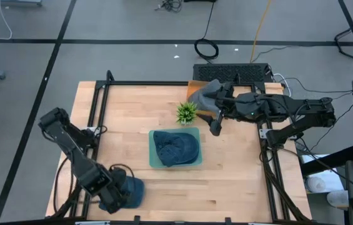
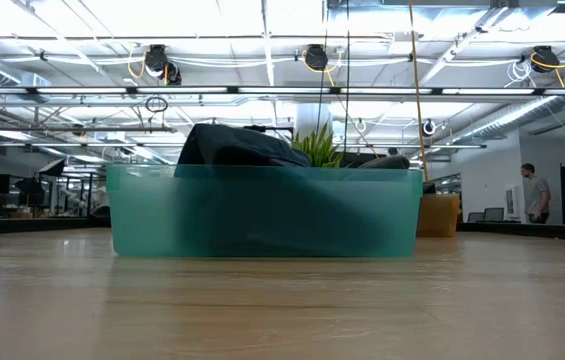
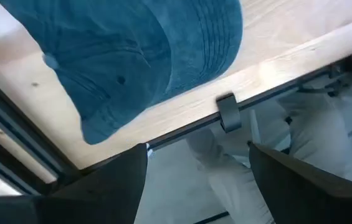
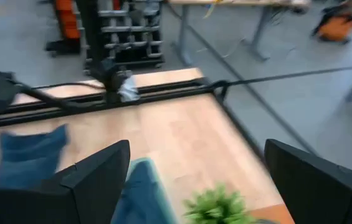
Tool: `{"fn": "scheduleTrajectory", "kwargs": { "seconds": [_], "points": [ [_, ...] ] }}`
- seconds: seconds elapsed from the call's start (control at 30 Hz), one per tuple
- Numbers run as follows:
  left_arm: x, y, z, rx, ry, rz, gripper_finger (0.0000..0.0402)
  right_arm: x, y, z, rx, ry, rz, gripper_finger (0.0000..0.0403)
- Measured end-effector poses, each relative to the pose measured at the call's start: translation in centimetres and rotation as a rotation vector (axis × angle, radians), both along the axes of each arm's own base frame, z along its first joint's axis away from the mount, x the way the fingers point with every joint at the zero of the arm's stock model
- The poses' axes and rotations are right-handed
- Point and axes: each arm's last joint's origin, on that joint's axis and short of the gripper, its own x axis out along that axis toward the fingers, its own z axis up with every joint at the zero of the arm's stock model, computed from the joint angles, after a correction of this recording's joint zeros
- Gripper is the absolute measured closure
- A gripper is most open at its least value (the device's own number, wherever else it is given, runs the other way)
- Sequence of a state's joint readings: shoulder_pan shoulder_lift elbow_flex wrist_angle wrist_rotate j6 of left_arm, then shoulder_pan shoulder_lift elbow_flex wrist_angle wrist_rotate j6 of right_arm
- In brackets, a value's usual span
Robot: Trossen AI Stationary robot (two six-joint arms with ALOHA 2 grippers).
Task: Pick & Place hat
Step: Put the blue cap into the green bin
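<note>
Dark fingers of the left gripper [image 3: 194, 180] stand apart with nothing between them, hovering at the near-left corner of the table [image 1: 238, 169]. Directly under and ahead of those fingers lies a blue denim hat [image 3: 132, 56], flat on the wood, its brim close to the table's metal edge rail [image 3: 225, 112]; in the high view the same hat [image 1: 130, 190] shows partly covered by the arm's wrist. It looks untouched by the fingers, though the wrist view is too tight to be sure of the gap.

Farther out, toward the table's middle, a teal bin [image 1: 153, 161] holds a second blue hat [image 1: 176, 148], which bulges above the bin's rim in the low view.

Beyond the bin, the right gripper [image 1: 215, 127] hangs with its fingers spread wide and empty, just beside a small green plant [image 1: 187, 112]. A grey hat [image 1: 204, 95] rests behind that plant near the far edge, beneath the right arm.
</note>
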State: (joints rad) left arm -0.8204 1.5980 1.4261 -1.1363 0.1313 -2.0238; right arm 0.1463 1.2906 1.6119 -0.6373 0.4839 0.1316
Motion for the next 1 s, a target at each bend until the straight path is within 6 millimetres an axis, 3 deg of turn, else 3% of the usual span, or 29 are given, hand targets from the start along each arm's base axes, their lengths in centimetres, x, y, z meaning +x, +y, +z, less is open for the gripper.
{"fn": "scheduleTrajectory", "kwargs": {
  "seconds": [0.17,0.4,0.67,0.83,1.0],
  "points": [
    [0.4,-0.8,-1.9,0.038,0.074,0.116,0.0117,0.5,0.5,-1.7,0.085,0.011,0.082,0.0046],
    [0.6,-1.0,-5.1,0.124,0.158,0.139,0.0117,2.1,2.2,-7.0,0.081,0.025,0.156,0.0046],
    [0.0,-0.2,-8.6,0.177,0.188,0.117,0.0117,2.5,4.4,-12.3,0.084,-0.034,0.233,0.0046],
    [0.3,0.0,-10.6,0.142,0.104,0.092,0.0117,2.2,5.3,-14.3,0.089,-0.069,0.268,0.0046],
    [0.5,0.0,-11.2,0.118,0.066,0.079,0.0141,2.0,6.1,-14.6,0.079,-0.105,0.302,0.0046]
  ]
}}
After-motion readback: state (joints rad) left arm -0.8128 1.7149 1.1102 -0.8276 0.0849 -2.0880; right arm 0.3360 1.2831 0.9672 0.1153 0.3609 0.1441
